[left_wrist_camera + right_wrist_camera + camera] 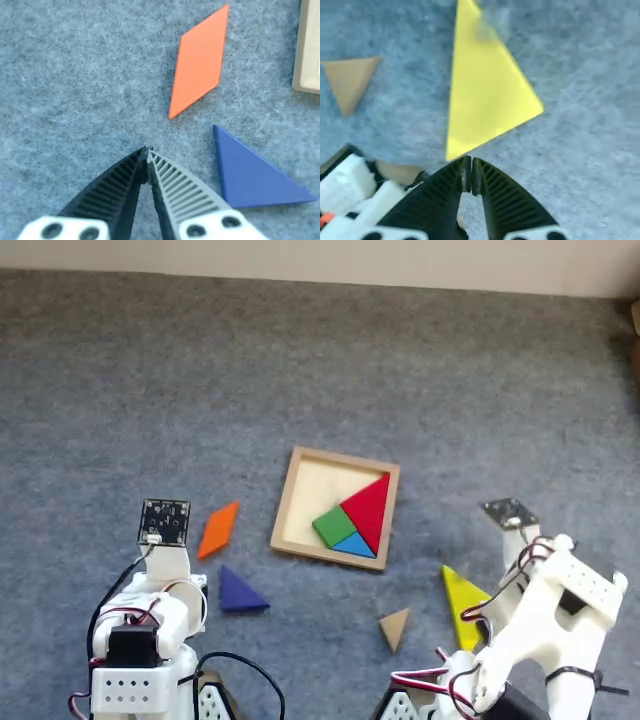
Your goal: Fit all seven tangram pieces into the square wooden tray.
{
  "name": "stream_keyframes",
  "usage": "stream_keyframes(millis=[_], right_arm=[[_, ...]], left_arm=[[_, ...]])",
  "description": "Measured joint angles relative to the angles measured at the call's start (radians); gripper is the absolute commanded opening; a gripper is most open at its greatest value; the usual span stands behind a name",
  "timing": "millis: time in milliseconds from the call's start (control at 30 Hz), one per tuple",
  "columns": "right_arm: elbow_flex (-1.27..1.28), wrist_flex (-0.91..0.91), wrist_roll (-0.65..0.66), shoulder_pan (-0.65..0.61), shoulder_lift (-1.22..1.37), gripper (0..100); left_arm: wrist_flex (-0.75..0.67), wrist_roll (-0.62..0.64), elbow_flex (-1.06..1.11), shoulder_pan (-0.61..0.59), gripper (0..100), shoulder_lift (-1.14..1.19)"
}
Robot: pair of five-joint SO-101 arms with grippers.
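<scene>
Grey felt covers the surface. Our right tool is clenched on nothing, with the yellow triangle just ahead of its tips. We judge it should open wide, straddle a narrow corner and press into the felt. Our left tool is clenched empty too, with the orange parallelogram and dark blue triangle ahead of it. Farther off, the tray holds three pieces. In the high view our right arm hides the yellow triangle's near end.

Wooden tray mostly past edge

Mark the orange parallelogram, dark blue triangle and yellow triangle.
orange parallelogram (199, 61): left wrist view, middle of face.
dark blue triangle (251, 177): left wrist view, middle of face.
yellow triangle (483, 89): right wrist view, middle of face.
</scene>
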Motion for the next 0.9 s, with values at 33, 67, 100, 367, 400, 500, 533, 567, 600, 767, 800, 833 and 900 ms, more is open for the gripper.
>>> stream_keyframes(millis=[33, 67, 100, 367, 400, 500, 533, 567, 600, 767, 800, 833, 900], right_arm=[[0.015, -0.014, 0.018, 0.009, 0.000, 2.1], [0.034, -0.034, 0.035, 0.014, 0.000, 2.1], [0.052, -0.044, 0.049, 0.015, 0.000, 2.1], [0.160, -0.155, 0.055, -0.015, -0.017, 2.1], [0.170, -0.169, 0.043, -0.028, -0.018, 2.1], [0.193, -0.226, -0.021, -0.095, -0.005, 2.1], [0.199, -0.232, -0.052, -0.115, -0.014, 2.1], [0.198, -0.236, -0.087, -0.138, -0.005, 2.1], [0.198, -0.239, -0.126, -0.161, -0.008, 2.1], [0.160, -0.239, -0.305, -0.298, -0.008, 2.1], [0.144, -0.241, -0.339, -0.330, -0.008, 2.1], [0.124, -0.244, -0.374, -0.362, -0.008, 2.1], [0.078, -0.247, -0.439, -0.428, -0.008, 2.1]], left_arm=[[0.000, 0.000, 0.000, 0.000, 1, 0.000], [0.000, 0.000, 0.000, 0.000, 1, 0.000], [0.000, 0.000, 0.000, 0.000, 1, 0.000], [0.000, 0.000, 0.000, 0.000, 1, 0.000], [0.000, 0.000, 0.000, 0.000, 1, 0.000], [0.000, 0.000, 0.000, 0.000, 1, 0.000], [0.000, 0.000, 0.000, 0.000, 1, 0.000], [0.000, 0.000, 0.000, 0.000, 1, 0.000], [0.000, 0.000, 0.000, 0.000, 1, 0.000], [0.000, 0.000, 0.000, 0.000, 1, 0.000], [0.000, 0.000, 0.000, 0.000, 1, 0.000], [0.000, 0.000, 0.000, 0.000, 1, 0.000], [0.000, 0.000, 0.000, 0.000, 1, 0.000]])
